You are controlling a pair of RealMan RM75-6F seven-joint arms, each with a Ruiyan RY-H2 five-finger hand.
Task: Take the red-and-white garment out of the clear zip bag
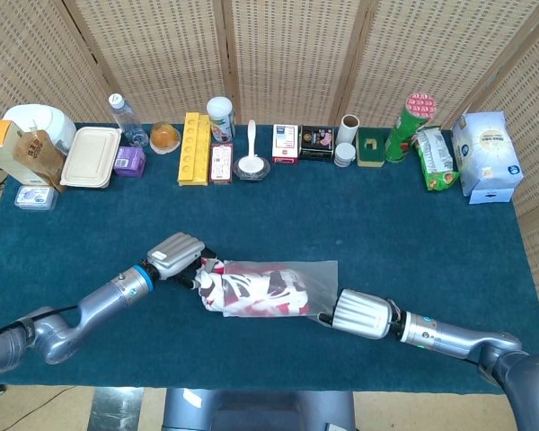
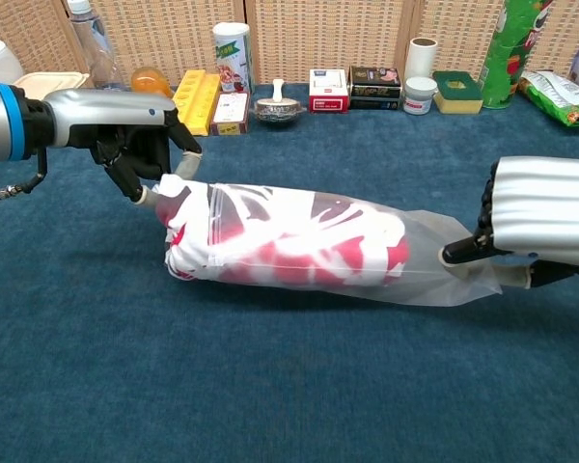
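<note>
The clear zip bag (image 1: 319, 280) (image 2: 434, 260) lies lengthwise on the blue table, its mouth facing left. The red-and-white garment (image 1: 208, 285) (image 2: 179, 231) fills most of it, and one bunched end sticks out of the mouth. My left hand (image 1: 173, 257) (image 2: 125, 135) is at that mouth and grips the protruding end of the garment with curled fingers. At the other end, my right hand (image 1: 361, 314) (image 2: 545, 224) pinches the bag's closed, flattened end between its fingertips (image 2: 463, 253). The bag is stretched between the two hands.
Along the table's far edge stands a row of goods: a water bottle (image 1: 121, 115), a lunch box (image 1: 91, 156), a yellow box (image 1: 193, 148), a bowl with a spoon (image 1: 251, 164), small boxes, a green tube (image 1: 404, 126) and snack bags (image 1: 438, 157).
</note>
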